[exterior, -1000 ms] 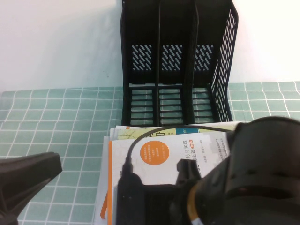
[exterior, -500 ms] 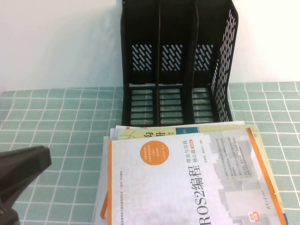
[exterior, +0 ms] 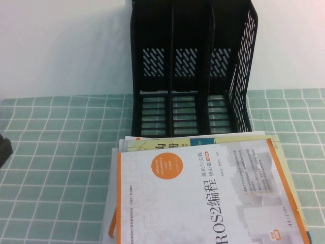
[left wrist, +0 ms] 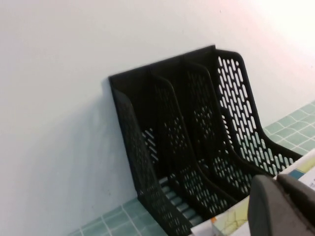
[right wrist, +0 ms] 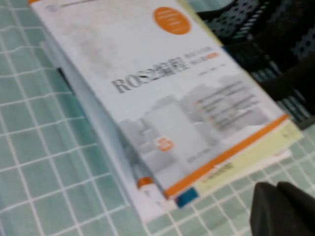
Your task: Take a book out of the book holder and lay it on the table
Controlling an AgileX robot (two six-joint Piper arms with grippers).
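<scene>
The black three-slot book holder (exterior: pixel 190 66) stands empty against the white wall; it also shows in the left wrist view (left wrist: pixel 197 147) and the right wrist view (right wrist: pixel 275 44). A stack of books lies flat on the table in front of it, topped by a white and orange ROS2 book (exterior: pixel 203 198), which also shows in the right wrist view (right wrist: pixel 162 93). My left gripper (left wrist: pixel 275 179) is shut and empty, off to the left of the stack; only a dark sliver of it (exterior: pixel 4 147) shows in the high view. My right gripper (right wrist: pixel 275 186) is shut and empty, over the tablecloth beside the stack.
A green checked tablecloth (exterior: pixel 56 168) covers the table. A white wall (exterior: pixel 61 46) stands behind the holder. The stack reaches past the front edge of the high view.
My right arm has pulled back out of the high view, uncovering the top book. My left arm has drawn back to the left edge. The books have not moved.
</scene>
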